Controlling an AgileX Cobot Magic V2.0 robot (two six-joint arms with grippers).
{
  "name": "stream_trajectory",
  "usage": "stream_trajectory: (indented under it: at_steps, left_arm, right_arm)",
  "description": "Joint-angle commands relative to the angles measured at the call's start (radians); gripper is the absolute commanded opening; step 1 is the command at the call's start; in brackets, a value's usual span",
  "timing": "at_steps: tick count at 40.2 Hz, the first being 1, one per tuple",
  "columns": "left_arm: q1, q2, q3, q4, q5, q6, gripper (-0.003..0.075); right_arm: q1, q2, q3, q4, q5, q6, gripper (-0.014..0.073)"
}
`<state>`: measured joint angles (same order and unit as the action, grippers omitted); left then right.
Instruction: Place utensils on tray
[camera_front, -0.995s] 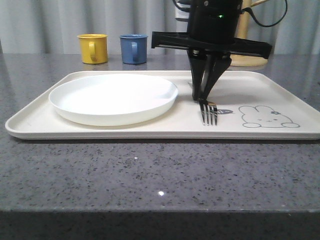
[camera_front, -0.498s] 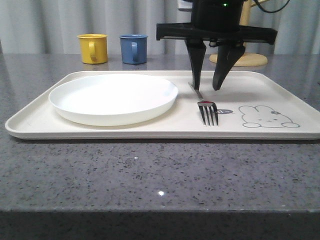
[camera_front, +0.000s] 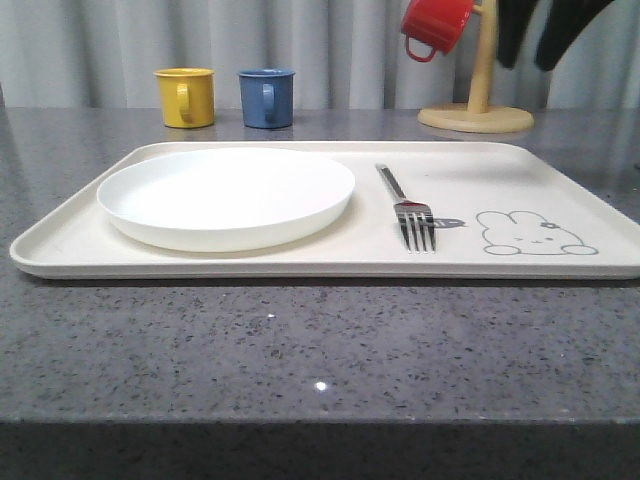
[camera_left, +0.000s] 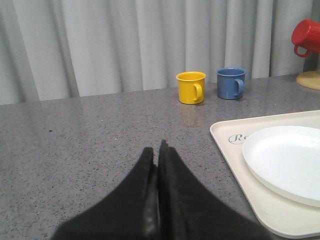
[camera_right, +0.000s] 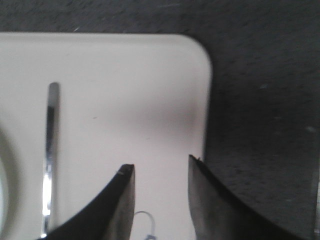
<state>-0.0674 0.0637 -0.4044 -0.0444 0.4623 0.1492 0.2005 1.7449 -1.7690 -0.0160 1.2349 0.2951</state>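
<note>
A silver fork (camera_front: 405, 205) lies flat on the cream tray (camera_front: 500, 165), tines toward the front, between the white plate and the rabbit drawing (camera_front: 535, 233). My right gripper (camera_front: 527, 66) hangs open high above the tray's far right part, holding nothing. In the right wrist view it (camera_right: 161, 162) is over the tray's rounded corner (camera_right: 190, 55), with the fork's handle (camera_right: 50, 135) off to one side. My left gripper (camera_left: 156, 147) is shut and empty over the grey counter, beside the tray's edge (camera_left: 227, 145).
A round white plate (camera_front: 226, 195) takes up the tray's left half. Yellow (camera_front: 186, 97) and blue (camera_front: 266, 97) mugs stand behind the tray. A red mug (camera_front: 435, 25) hangs on a wooden stand (camera_front: 478, 110) at the back right.
My right gripper opened, let go of the fork and rose up and to the right. The fork now lies alone on the tray.
</note>
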Motion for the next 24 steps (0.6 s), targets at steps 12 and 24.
stream_trajectory:
  at_steps: [12, 24]
  left_arm:
    - [-0.007, 0.013, -0.023, -0.01, -0.087, -0.002, -0.0018]
    - [-0.007, 0.013, -0.023, -0.01, -0.087, -0.002, -0.0018]
  right_arm:
    - [-0.286, -0.135, 0.224, -0.003, 0.101, -0.196, 0.0295]
    - [-0.302, -0.111, 0.334, -0.003, 0.045, -0.221, 0.0295]
